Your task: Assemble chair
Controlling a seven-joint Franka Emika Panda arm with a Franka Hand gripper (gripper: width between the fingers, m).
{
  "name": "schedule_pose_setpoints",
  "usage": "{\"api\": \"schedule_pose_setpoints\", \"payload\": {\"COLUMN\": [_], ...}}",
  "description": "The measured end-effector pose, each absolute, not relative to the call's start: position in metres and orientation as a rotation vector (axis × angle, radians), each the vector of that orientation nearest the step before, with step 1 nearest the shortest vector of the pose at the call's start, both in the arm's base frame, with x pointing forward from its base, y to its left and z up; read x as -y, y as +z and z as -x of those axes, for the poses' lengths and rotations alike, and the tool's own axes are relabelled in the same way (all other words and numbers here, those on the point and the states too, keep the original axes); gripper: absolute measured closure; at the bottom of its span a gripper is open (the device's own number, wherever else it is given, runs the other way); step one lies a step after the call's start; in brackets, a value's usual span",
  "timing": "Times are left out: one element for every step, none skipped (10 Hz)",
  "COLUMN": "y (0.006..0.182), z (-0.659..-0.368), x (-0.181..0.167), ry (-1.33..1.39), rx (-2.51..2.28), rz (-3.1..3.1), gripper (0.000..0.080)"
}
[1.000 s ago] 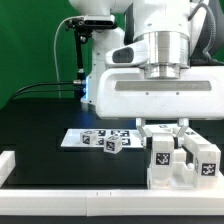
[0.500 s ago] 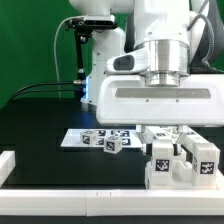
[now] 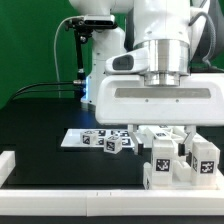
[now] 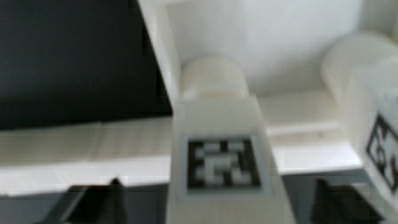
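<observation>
Starting at the exterior view's left: there's a white rail (image 3: 8, 165) at the edge of the black table (image 3: 40, 125). Next comes the marker board (image 3: 80, 138) lying flat, with a couple of small tagged blocks (image 3: 110, 144) at its left and middle part. Over on the exterior view's right is the cluster of white chair parts (image 3: 163, 162), tags facing the camera, sitting close together near the front edge. The gripper (image 3: 168, 135) hangs right over that cluster.

The wrist view is blurry but useful. A white chair post (image 4: 217, 120) with a rounded end and a tag on it lies between the two dark fingers (image 4: 89, 205). Its long axis runs crosswise to the line joining them, rounded end pointing away from the fingertips. There's a visible gap on both sides, so the jaws are spread and not pinching anything. A second chair piece (image 4: 365, 90) lies just beside the post, roughly parallel to it.
</observation>
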State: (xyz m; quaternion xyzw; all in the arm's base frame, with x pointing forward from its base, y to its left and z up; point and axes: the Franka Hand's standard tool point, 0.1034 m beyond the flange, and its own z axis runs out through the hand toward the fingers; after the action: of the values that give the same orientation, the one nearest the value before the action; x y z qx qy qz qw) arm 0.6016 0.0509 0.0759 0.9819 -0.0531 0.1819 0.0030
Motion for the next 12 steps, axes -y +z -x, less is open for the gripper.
{"api": "schedule_pose_setpoints", "payload": {"y": [0.0744,0.0772,0.0780,0.0804,0.0791,0.0785,0.0786,0.0783,0.0778,0.0766,0.0753,0.0752], "z": [-0.6006,-0.6030,-0.6008,-0.6058,-0.6061,-0.6057,-0.6059,-0.6058,-0.6055,-0.6049,-0.6043,-0.6039], "x": [-0.0511,-0.0517,-0.0526,-0.0526,-0.0526,-0.0526,-0.0523,-0.0528,-0.0531,-0.0527,-0.0513,-0.0531], "ry": [0.422,0.311,0.171,0.156,0.175,0.173,0.173,0.172,0.169,0.170,0.195,0.199], "rx": [0.180,0.190,0.197,0.199,0.215,0.243,0.243,0.339,0.468,0.577,0.678,0.891], "rz": [-3.109,-3.128,-3.145,-3.147,-3.144,-3.142,-3.142,-3.138,-3.126,-3.110,-3.091,-3.043], "gripper": [0.0178,0.0178,0.0156,0.0156,0.0151,0.0151,0.0151,0.0275,0.0275,0.0420,0.0518,0.0518]}}
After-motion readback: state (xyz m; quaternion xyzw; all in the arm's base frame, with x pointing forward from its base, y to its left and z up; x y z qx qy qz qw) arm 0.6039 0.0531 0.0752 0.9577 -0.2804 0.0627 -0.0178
